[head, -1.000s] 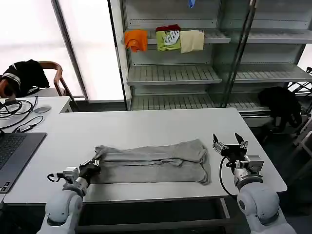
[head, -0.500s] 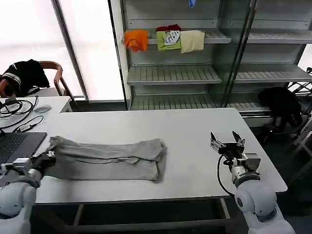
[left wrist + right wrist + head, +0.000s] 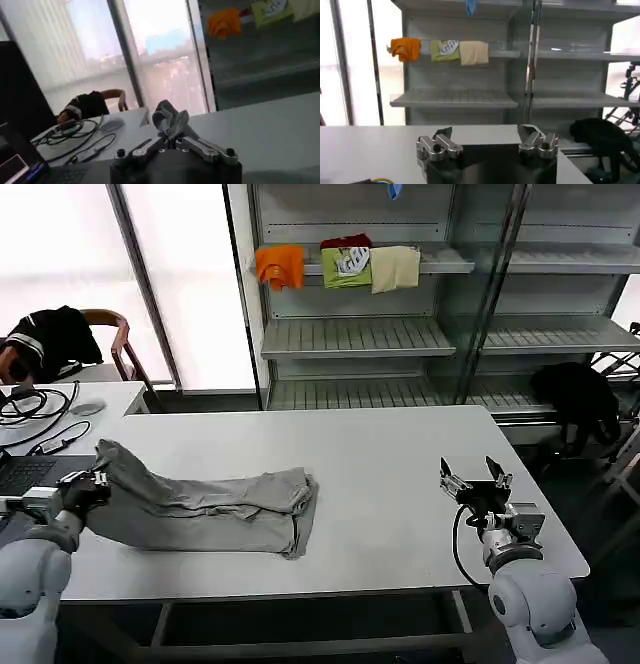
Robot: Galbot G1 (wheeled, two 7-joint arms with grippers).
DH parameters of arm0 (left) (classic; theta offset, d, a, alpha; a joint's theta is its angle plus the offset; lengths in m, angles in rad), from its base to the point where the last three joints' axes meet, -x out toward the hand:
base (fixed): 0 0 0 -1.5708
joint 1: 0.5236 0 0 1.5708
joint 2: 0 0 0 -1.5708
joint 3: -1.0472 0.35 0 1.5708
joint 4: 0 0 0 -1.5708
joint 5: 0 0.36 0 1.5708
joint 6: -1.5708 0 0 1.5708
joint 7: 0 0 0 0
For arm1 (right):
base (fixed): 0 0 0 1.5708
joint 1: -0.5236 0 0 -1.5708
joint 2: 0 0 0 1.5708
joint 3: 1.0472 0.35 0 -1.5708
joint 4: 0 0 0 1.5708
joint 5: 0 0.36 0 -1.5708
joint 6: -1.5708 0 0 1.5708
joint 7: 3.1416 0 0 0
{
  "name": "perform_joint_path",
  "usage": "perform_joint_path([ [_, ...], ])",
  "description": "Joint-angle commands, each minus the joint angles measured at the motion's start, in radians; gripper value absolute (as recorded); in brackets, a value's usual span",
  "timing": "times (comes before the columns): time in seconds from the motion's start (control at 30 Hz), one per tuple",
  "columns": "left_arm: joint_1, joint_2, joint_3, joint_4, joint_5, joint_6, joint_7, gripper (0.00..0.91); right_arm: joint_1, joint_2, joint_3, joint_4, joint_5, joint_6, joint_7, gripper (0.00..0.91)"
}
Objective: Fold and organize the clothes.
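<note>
A light grey shirt [image 3: 215, 506], folded into a long band, lies across the left half of the white table [image 3: 380, 444]. My left gripper [image 3: 92, 482] is shut on the shirt's left end, lifting it a little off the table near the left edge. In the left wrist view a bunch of grey cloth [image 3: 169, 119] sticks up from that gripper [image 3: 171, 141]. Near the table's front right corner my right gripper [image 3: 473, 477] stands open with nothing between its fingers [image 3: 443, 137], and the same gripper [image 3: 487, 137] is seen from the right wrist.
A laptop [image 3: 22, 472] and cables [image 3: 35, 406] lie on a side desk at the left. Behind the table stands a shelf unit [image 3: 350, 336] with orange, green and cream garments [image 3: 340, 266]. A black garment [image 3: 577, 399] hangs at the right.
My left gripper has dragged the shirt leftwards across the table and raised its left end. The shirt's right end has slid left with it. The right gripper has barely moved.
</note>
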Motion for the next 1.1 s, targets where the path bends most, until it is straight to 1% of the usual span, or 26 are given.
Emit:
perform_joint_path([
  [0.03, -0.045, -0.070, 0.350, -0.065, 0.051, 0.015, -0.028, 0.010, -0.028, 0.013, 0.027, 0.008, -0.017, 0.000, 0.000, 0.907],
  [0.13, -0.061, -0.104, 0.415, -0.054, 0.069, 0.015, -0.031, 0.010, -0.042, 0.026, 0.034, 0.019, -0.029, 0.000, -0.001, 0.907],
  [0.23, -0.082, -0.119, 0.464, -0.030, 0.072, 0.015, -0.034, 0.010, -0.049, 0.036, 0.037, 0.025, -0.041, -0.003, -0.001, 0.907],
  [0.53, -0.143, -0.159, 0.543, 0.012, 0.076, 0.015, -0.023, 0.010, -0.082, 0.049, 0.053, 0.039, -0.062, -0.001, -0.001, 0.907],
  [0.67, -0.139, -0.159, 0.562, 0.006, 0.080, 0.014, -0.017, 0.010, -0.091, 0.050, 0.056, 0.041, -0.067, -0.001, -0.001, 0.907],
  [0.9, -0.112, -0.134, 0.568, -0.038, 0.085, 0.015, -0.006, 0.010, -0.106, 0.056, 0.052, 0.040, -0.076, 0.005, -0.003, 0.907],
  [1.1, -0.102, -0.133, 0.573, -0.079, 0.082, 0.017, -0.008, 0.010, -0.114, 0.058, 0.048, 0.035, -0.083, 0.010, -0.002, 0.907],
])
